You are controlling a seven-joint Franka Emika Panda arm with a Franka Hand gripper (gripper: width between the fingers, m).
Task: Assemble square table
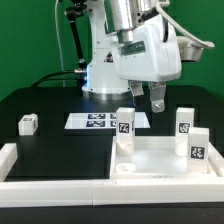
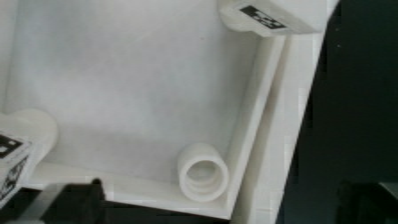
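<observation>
Low and right of centre in the exterior view lies the white plastic square tabletop slab (image 1: 160,158), flat on the black surface (image 1: 40,145), hemmed by the long white border rails (image 1: 50,168). Three small white tagged block legs stand upright on it: one at mid-frame (image 1: 124,124), one further right (image 1: 185,121), one at the right edge (image 1: 197,148). A fourth small white leg (image 1: 28,123) sits well apart at mid-left, beside the marker board (image 1: 100,121).

Just above the mid-frame leg hangs the hand (image 1: 146,98), its fingers spread and empty, holding nothing.

Judged step: drawing up and away from that leg. Best done by rising clear of the leg, fingers kept open, without tipping it. Worth keeping clear of the rounded corner recess (image 2: 205,172) seen low in the wrist view, where seating presumably follows; alignment upright before pressing or turning.
</observation>
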